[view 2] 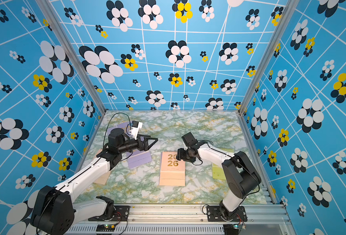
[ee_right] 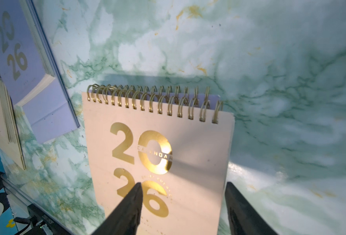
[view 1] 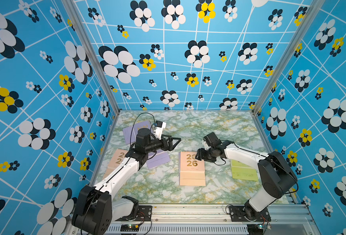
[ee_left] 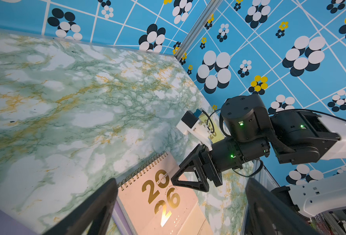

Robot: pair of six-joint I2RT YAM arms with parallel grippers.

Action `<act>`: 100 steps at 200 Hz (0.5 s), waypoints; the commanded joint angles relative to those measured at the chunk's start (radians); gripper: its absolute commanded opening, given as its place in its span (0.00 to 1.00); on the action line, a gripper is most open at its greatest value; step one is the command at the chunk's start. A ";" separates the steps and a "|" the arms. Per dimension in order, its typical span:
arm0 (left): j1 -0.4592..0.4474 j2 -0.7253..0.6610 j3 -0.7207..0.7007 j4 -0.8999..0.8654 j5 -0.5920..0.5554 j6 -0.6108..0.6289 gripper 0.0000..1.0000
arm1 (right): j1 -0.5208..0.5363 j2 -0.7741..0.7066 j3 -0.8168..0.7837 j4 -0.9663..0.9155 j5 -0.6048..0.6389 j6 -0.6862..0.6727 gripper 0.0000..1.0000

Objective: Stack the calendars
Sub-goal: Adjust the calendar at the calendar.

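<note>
A peach calendar (view 1: 192,168) (view 2: 172,168) lies flat mid-table on a lavender one whose edge (ee_right: 215,97) shows behind its gold spiral. My right gripper (view 1: 198,155) (ee_right: 183,184) hovers open over its right edge, one finger above the "26", the other past the edge. My left gripper (view 1: 175,142) (ee_left: 180,183) hangs wide open and empty left of that stack. Another lavender calendar (view 1: 159,160) (ee_right: 21,61) lies under the left arm. A third lavender one (view 1: 130,132) is at the back left. A second peach one (view 1: 117,160) sits far left, a yellow-green one (view 1: 243,171) at the right.
Blue flower-patterned walls with aluminium posts (view 1: 257,110) close in the marble table (view 1: 208,126) on three sides. An aluminium rail (view 1: 188,211) with both arm bases runs along the front. The right arm's elbow (view 1: 273,175) overhangs the yellow-green calendar.
</note>
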 commanded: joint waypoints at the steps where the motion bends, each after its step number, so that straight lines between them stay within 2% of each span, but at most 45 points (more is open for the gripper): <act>1: -0.020 0.003 -0.013 -0.031 -0.038 -0.002 1.00 | 0.003 0.014 0.036 -0.044 0.052 -0.015 0.67; 48: -0.117 0.050 -0.117 0.024 -0.102 -0.083 1.00 | -0.029 0.038 0.059 -0.034 0.028 -0.029 0.69; 100: -0.159 0.132 -0.160 0.104 -0.122 -0.147 1.00 | -0.050 0.080 0.067 0.000 -0.024 -0.048 0.70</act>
